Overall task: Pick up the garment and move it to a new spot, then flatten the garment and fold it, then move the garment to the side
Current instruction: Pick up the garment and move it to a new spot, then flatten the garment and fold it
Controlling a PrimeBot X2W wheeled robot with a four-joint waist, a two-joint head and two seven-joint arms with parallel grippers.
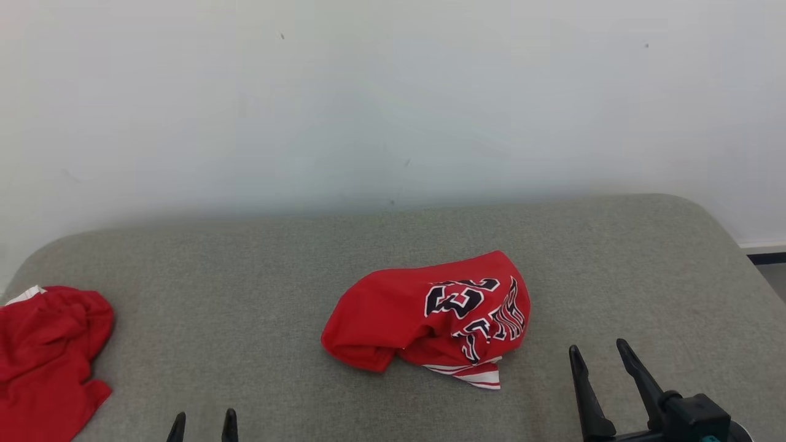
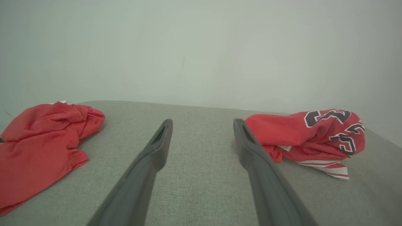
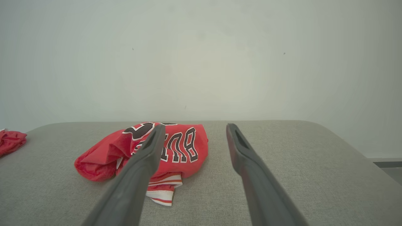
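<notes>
Red printed garment: crumpled in a heap at the middle of the grey fabric worktop, white-striped hem toward the near side. Second red cloth: bunched at the left edge, well apart. Left gripper, near left, and right gripper, near right: fingers spread wide, holding nothing.

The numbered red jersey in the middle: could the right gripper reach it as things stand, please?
Probably yes: the right gripper is open, close beside the jersey, with bare grey surface between them and nothing in the way.
</notes>
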